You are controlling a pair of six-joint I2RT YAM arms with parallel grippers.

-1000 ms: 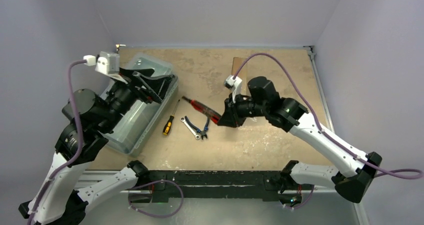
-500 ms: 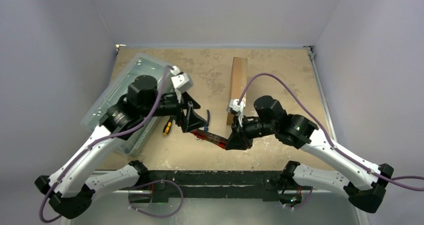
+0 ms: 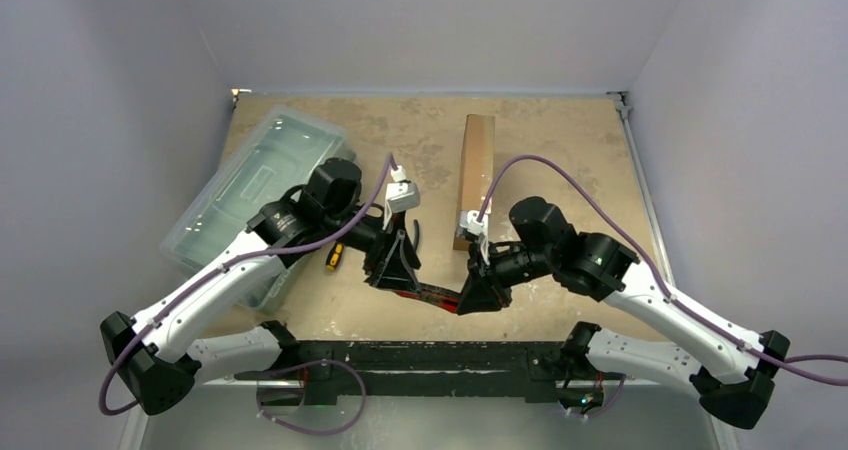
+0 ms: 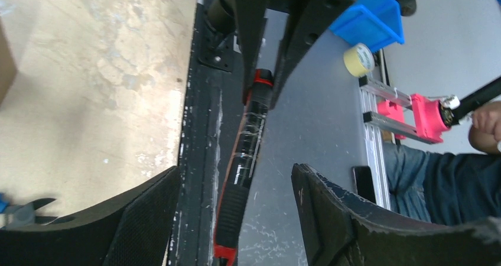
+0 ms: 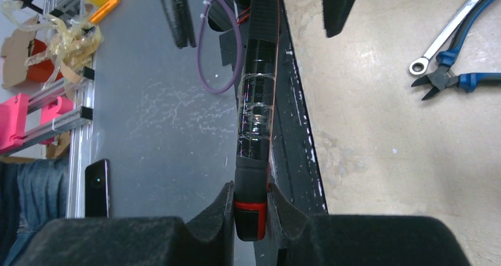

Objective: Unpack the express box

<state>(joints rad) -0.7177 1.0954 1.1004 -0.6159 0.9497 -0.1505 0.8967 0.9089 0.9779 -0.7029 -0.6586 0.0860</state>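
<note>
The express box (image 3: 478,168) is a brown cardboard box standing on edge at the middle back of the table, apart from both grippers. My right gripper (image 3: 474,296) is shut on one end of a long red-and-black tool (image 3: 432,292) and holds it above the table's near edge. The right wrist view shows the pads (image 5: 221,210) pinching the tool's end (image 5: 250,210). My left gripper (image 3: 392,270) is open, its jaws on either side of the tool's other end (image 4: 236,195) without touching it.
A translucent greenish plastic bin (image 3: 250,185) lies at the left. A yellow-handled screwdriver (image 3: 335,256) lies beside it. A wrench (image 5: 446,32) and blue-handled pliers (image 5: 455,81) lie on the table. The black base rail (image 3: 420,355) runs along the near edge.
My left arm has swung from the bin to the tool, jaws open around its free end. My right gripper has carried the tool from the table's middle toward the near edge.
</note>
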